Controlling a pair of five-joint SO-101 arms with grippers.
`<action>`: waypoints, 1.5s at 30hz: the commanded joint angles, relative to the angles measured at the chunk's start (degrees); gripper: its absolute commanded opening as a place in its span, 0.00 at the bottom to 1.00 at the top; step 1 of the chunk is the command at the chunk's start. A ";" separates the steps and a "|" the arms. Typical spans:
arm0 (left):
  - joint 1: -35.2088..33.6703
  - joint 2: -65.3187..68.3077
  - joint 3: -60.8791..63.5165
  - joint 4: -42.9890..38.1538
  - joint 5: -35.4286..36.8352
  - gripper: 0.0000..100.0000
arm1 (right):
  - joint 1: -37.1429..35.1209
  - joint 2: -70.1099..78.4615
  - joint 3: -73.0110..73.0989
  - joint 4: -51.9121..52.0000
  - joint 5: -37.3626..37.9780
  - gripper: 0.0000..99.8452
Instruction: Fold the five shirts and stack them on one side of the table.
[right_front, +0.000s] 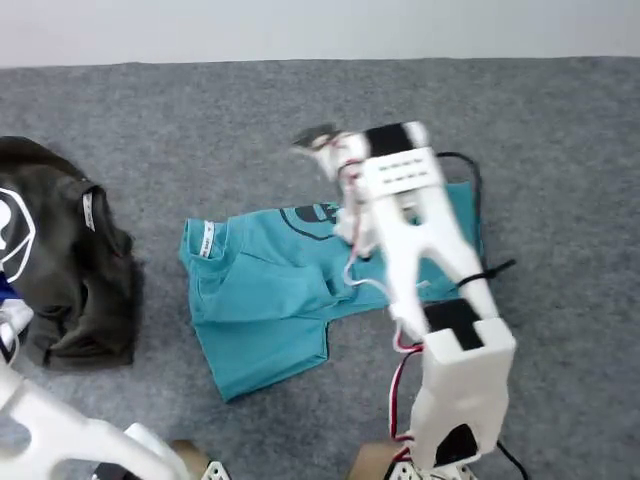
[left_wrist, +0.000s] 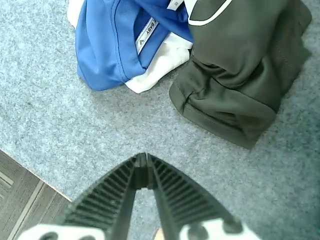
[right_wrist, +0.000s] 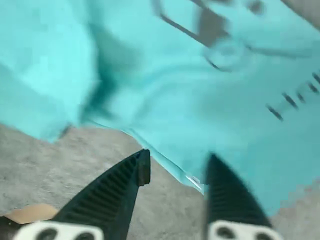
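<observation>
Right hand (right_wrist: 179, 167) fingers apart over an edge of the teal shirt (right_front: 262, 300), shirt mid-desk (right_front: 150, 130), long axis left-right in the high view, collar leftward, left hand (left_wrist: 146, 167) fingers together beside the heaped olive shirt (left_wrist: 240, 75) and blue shirt (left_wrist: 105, 45)

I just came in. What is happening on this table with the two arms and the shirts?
Two robot arms are working on folding shirts. The right gripper is open over an edge of the teal shirt, which lies rumpled and partly spread in the middle of the grey table. The left gripper is shut and empty, above the table beside a loose pile: a dark olive shirt, a blue shirt and a white shirt. No neat stack is made yet.
</observation>
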 joint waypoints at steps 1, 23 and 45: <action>-0.09 -1.23 -1.71 0.88 -0.53 0.01 | 5.32 -4.00 -1.23 2.51 -0.44 0.01; 0.00 -0.97 -1.80 0.88 -3.34 0.01 | 29.05 13.58 2.20 -14.55 4.40 0.01; 0.00 -1.14 -1.80 0.79 -4.92 0.01 | 29.76 13.67 2.29 -3.74 4.40 0.01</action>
